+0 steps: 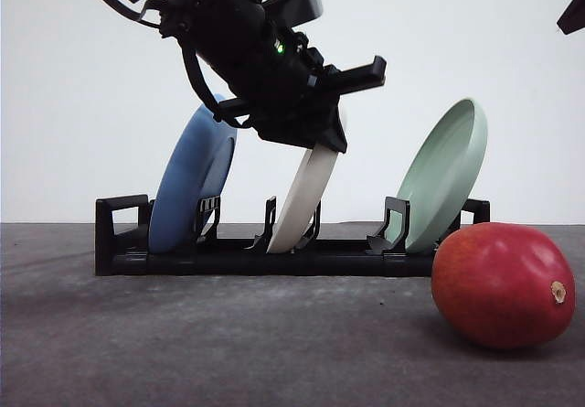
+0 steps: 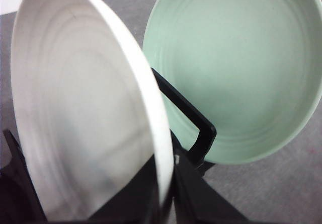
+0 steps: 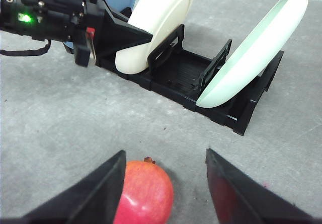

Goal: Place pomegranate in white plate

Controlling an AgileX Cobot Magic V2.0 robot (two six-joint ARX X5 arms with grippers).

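the pomegranate lies on its side on the grey counter, in front of the right end of a black dish rack, its tan nub pointing right in the front view. three plates stand on edge in the rack, all leaning the same way: a blue plate at the left, the white plate in the middle slot, and a pale green plate at the right. the left arm's fingers reach down over the upper edge of the white plate; in the left wrist view the plate's rim runs straight down between the dark finger parts at the bottom, and in the right wrist view one black finger lies against the plate's face, but whether they are clamped on the rim cannot be told. the right arm's fingers are spread wide above the counter, holding nothing, with the pomegranate on the counter between them, just beside one finger and well apart from the other.
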